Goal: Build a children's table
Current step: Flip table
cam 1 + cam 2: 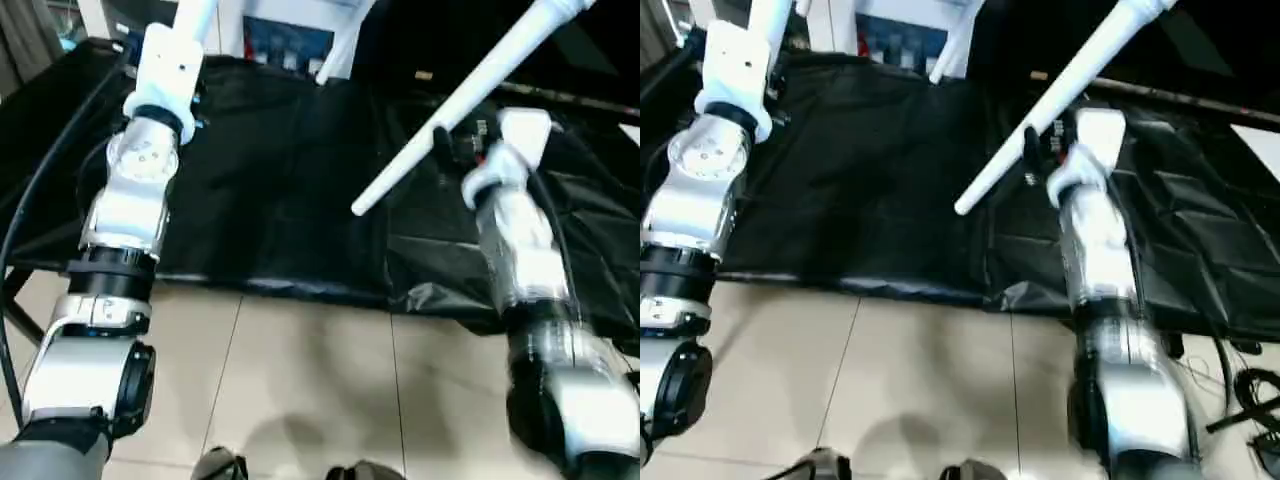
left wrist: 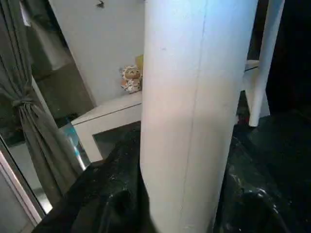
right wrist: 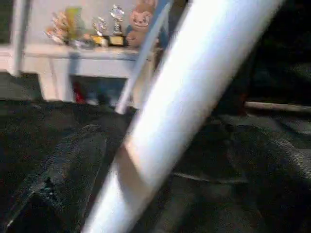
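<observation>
Nearest to you, both silver forearms reach forward over a pale tiled floor (image 1: 300, 380) toward a work table covered in black cloth (image 1: 280, 190). Your right gripper (image 1: 452, 140) has its black fingers closed around a long tapered white leg (image 1: 470, 90), roughly mid-length; the leg slants in the air above the cloth, its narrow end low and toward you, its wider end rising away to your right past the top edge of the head views. In the right wrist view the same leg (image 3: 194, 97) crosses diagonally in front of the dark finger (image 3: 58, 179). Your left gripper (image 2: 184, 204) is clamped on a second white leg (image 2: 194, 111), held near upright at the table's far left; it fills the left wrist view between the black fingers (image 2: 112, 194). Farther back, beyond the table, stand a white shelf (image 2: 112, 114) with small toy figures (image 2: 130, 79), and a grey curtain (image 2: 29, 121).
</observation>
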